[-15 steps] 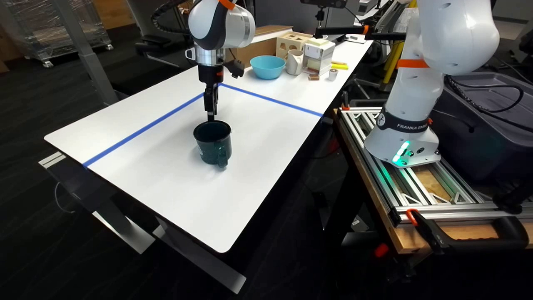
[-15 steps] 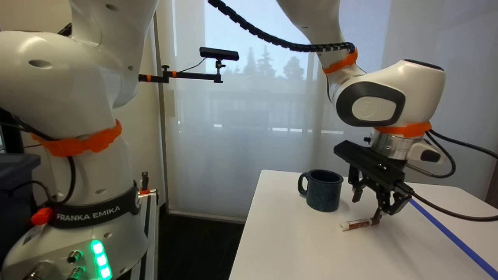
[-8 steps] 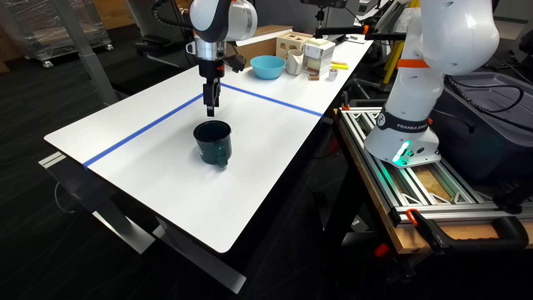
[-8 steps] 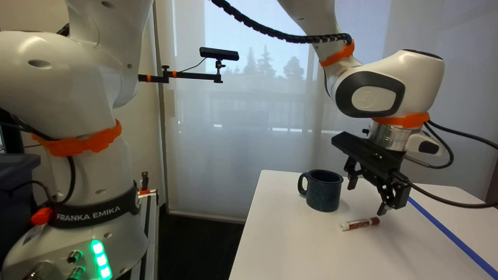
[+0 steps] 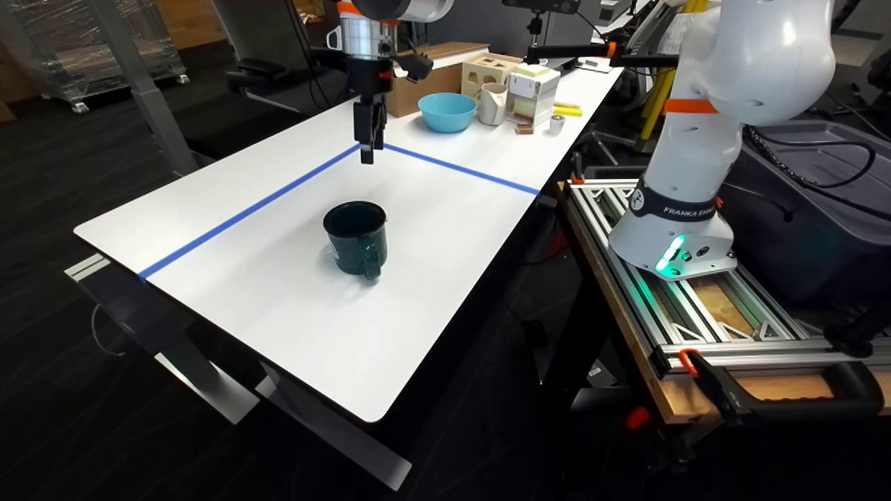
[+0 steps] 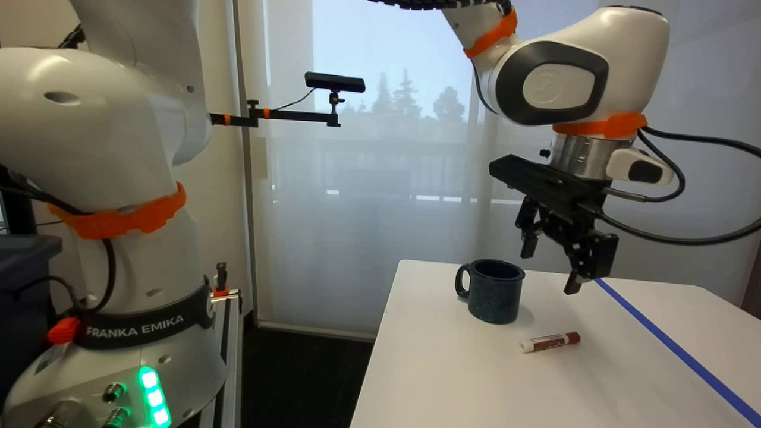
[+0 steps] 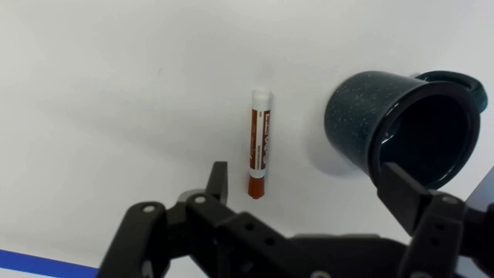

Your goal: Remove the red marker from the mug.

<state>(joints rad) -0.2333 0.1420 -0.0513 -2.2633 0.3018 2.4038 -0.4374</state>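
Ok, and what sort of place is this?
Likely a robotics lab or test area: a robot base stands on a metal frame, what looks like a camera sits on a bracket, and blue lines cross the white table.

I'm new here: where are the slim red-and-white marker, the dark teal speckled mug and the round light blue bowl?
Slim red-and-white marker [image 7: 259, 143]: wrist view, middle of its printed barrel.
Dark teal speckled mug [image 6: 494, 298]: in an exterior view, its outer wall.
Round light blue bowl [image 5: 447, 119]: in an exterior view, its outer side.
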